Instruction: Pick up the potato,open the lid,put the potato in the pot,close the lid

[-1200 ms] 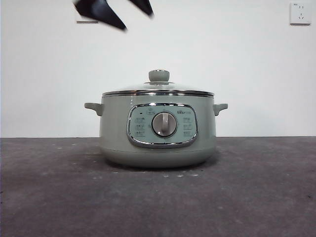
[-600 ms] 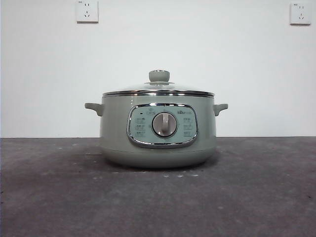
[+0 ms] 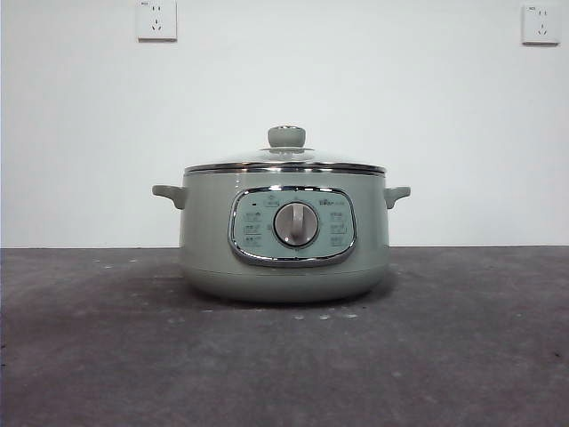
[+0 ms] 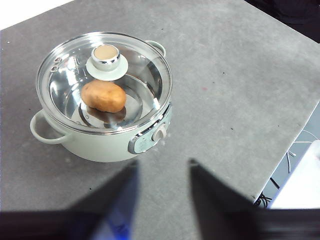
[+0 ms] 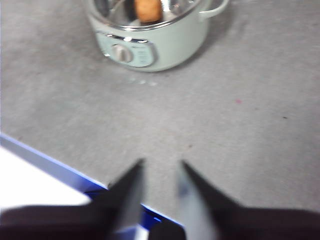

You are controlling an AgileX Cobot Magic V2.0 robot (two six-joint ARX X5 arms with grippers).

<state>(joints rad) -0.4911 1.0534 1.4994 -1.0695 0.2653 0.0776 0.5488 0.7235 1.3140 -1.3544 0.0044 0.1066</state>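
Observation:
The sage-green pot (image 3: 284,236) stands mid-table, its dial panel facing the front view. The glass lid (image 4: 102,82) sits closed on it, knob (image 3: 286,136) upright. Through the glass, the orange-brown potato (image 4: 103,96) lies inside the pot (image 4: 107,145); the right wrist view also shows the potato (image 5: 147,9) inside the pot (image 5: 150,42). My left gripper (image 4: 162,172) hangs high above the table in front of the pot, open and empty. My right gripper (image 5: 160,172) is nearly closed and empty too, pulled back near the table's edge. Neither gripper shows in the front view.
The grey table (image 3: 462,356) spreads around the pot. Two wall sockets (image 3: 156,20) sit high on the white wall. A table edge with cables (image 4: 295,155) shows in the left wrist view, and a blue-edged white surface (image 5: 35,180) lies beside the right gripper.
A black gripper that hung at the top left of the front view one second ago has left that view. The pot and lid have not moved.

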